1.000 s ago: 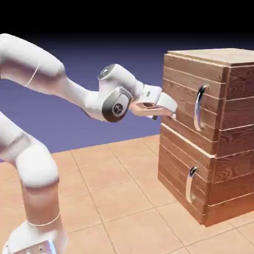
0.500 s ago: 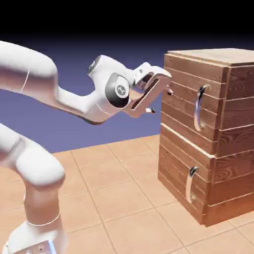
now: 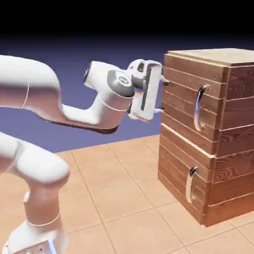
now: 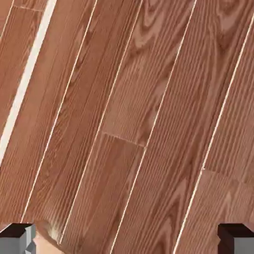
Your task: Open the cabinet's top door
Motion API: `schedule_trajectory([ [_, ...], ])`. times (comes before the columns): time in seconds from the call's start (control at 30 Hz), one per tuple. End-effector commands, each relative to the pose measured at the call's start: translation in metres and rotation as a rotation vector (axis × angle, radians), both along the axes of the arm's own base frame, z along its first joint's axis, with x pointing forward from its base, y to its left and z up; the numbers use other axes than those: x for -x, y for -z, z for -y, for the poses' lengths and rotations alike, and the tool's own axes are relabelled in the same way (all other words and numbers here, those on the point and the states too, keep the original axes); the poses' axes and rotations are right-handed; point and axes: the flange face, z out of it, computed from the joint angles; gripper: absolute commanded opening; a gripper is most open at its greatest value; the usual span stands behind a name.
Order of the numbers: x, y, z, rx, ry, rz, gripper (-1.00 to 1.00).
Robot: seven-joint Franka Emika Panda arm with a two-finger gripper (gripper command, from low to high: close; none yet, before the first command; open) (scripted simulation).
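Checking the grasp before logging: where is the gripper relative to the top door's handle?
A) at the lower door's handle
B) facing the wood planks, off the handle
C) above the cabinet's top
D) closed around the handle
B: the gripper faces the top door planks, while its handle stands untouched toward the exterior view's right; the hand view shows mostly wood, with an end of the handle at the lower left.

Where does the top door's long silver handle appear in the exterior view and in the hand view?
Exterior view: the top door's handle stands upright on the cabinet's upper right front, apart from the gripper.
Hand view: only an end of it shows, at the lower left; the rest is mostly wood.
Shared landmark: the top door's planks.
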Motion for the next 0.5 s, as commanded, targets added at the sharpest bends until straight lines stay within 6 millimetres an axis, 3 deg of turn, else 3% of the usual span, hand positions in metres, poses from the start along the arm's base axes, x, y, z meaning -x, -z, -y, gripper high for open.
schedule_trajectory([
  [0.0,0.0,0.001,0.003,0.043,-0.014,0.013,0.0],
  [0.47,-0.013,0.03,0.046,0.635,-0.159,0.195,0.0],
])
